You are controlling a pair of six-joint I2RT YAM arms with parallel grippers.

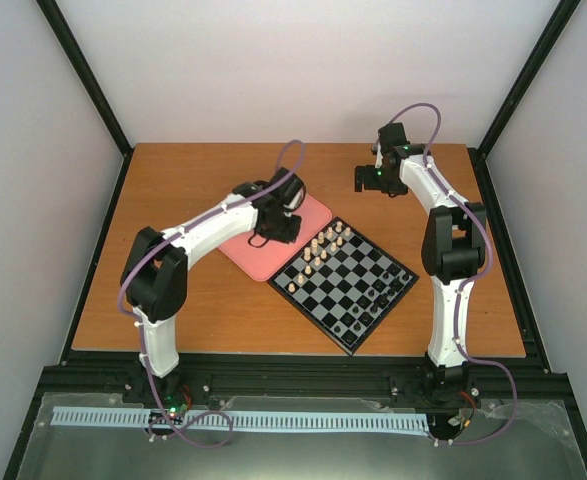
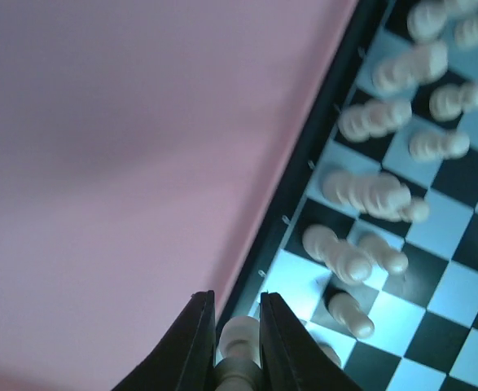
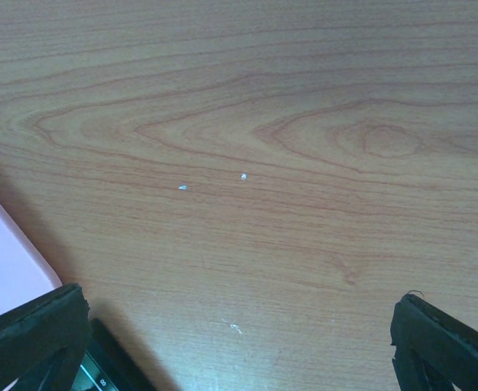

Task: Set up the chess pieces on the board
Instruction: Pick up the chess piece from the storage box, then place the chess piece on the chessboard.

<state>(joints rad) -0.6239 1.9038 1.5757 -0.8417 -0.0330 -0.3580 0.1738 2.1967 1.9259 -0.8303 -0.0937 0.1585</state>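
The board [image 1: 345, 282] of black and grey checks lies at the table's middle, turned like a diamond. Several cream chess pieces [image 1: 318, 248] stand along its upper-left edge, and they also show in the left wrist view [image 2: 361, 192]. My left gripper [image 2: 237, 342] is shut on a cream chess piece [image 2: 240, 340] and hangs over the board's border [image 2: 300, 175] beside the pink tray [image 2: 141, 163]; in the top view it [image 1: 281, 228] is over the tray's right part. My right gripper [image 1: 375, 180] is open and empty above bare wood at the far right; its fingertips [image 3: 35, 326] stand wide apart.
The pink rounded tray [image 1: 263, 255] lies left of the board, touching its edge. Small black pieces [image 1: 378, 292] stand along the board's lower-right side. The wooden table [image 3: 287, 147] fills the right wrist view, with the tray's corner [image 3: 2, 261] at left. Black frame posts ring the table.
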